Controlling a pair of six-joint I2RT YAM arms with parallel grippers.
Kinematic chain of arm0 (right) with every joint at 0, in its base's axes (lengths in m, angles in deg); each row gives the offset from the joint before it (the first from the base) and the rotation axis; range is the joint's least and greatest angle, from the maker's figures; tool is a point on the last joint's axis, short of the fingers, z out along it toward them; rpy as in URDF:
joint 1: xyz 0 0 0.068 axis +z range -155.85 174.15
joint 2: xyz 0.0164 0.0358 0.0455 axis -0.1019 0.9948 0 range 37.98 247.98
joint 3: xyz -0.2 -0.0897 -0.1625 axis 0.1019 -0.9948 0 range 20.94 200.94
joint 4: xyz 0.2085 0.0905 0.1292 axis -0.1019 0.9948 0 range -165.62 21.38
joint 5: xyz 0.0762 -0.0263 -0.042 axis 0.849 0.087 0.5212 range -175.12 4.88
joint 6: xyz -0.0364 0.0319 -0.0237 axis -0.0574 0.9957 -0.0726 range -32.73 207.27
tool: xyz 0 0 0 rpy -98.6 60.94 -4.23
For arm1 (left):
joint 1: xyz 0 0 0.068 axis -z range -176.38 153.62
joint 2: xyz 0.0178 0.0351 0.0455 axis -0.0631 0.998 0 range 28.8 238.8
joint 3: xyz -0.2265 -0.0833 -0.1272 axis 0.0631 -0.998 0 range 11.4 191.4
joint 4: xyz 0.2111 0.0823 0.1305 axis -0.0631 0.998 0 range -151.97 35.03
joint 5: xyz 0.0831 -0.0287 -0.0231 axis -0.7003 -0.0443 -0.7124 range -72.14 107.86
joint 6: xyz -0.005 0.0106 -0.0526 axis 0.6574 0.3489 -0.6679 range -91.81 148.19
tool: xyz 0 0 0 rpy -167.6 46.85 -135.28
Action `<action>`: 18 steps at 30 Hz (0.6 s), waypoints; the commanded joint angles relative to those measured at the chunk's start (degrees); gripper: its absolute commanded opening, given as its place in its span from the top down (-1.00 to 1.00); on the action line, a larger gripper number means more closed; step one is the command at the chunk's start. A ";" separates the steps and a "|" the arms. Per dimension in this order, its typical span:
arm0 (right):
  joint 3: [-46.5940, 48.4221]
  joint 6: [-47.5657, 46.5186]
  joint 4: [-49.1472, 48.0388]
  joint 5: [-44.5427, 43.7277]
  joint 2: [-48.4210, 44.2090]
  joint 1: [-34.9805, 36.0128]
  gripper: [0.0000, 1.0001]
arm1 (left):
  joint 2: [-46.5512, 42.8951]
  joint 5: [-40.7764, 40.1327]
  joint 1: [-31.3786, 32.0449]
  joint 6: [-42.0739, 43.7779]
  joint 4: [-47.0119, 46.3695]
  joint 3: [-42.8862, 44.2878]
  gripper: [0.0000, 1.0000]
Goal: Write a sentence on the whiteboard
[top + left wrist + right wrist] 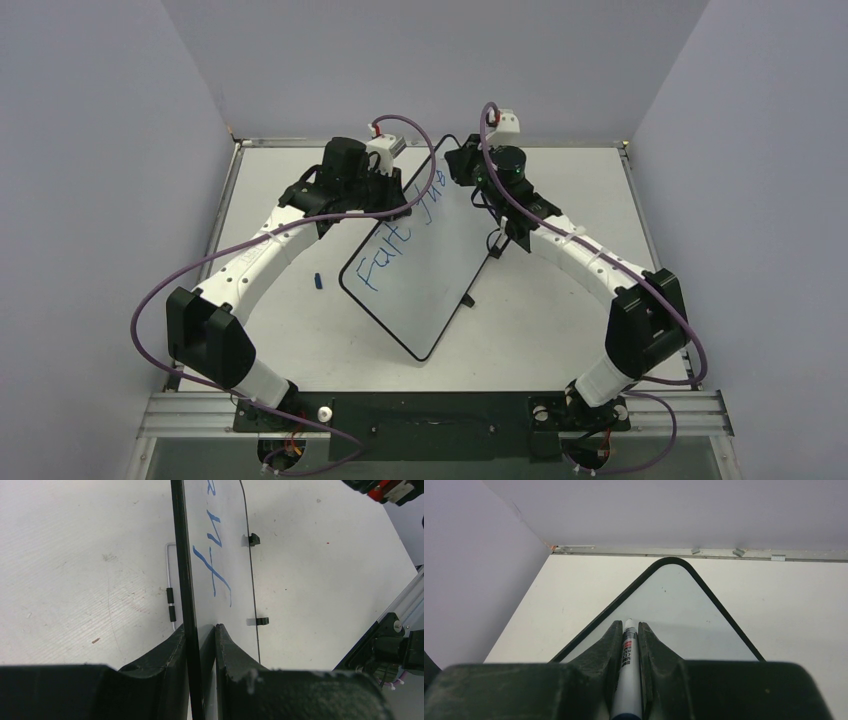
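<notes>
Mid-writing: sentence reads approx. "Fait fue", line unfinished. Whiteboard sits diagonally, middle of bench. L claw pinches its edge; R claw is clamped on marker, tip by board's far corner. Next: more letters w/ light, steady tip contact.

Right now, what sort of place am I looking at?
Likely a lab robot test cell: plain grey walls close in a white table, and two robot arms are bolted to an aluminium rail at its near edge.
</notes>
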 commanded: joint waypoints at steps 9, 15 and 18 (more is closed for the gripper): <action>0.29 -0.52 -1.89 2.35 1.14 -0.26 1.00 | -2.28 -3.92 -0.17 6.08 -4.51 1.08 1.00; -2.46 -0.26 -2.15 1.97 0.36 -0.28 1.00 | -2.36 -3.85 -0.16 6.08 -4.53 1.04 1.00; -3.84 0.08 -2.62 2.05 -0.21 -0.26 1.00 | -2.49 -3.84 -0.15 6.08 -4.53 1.04 1.00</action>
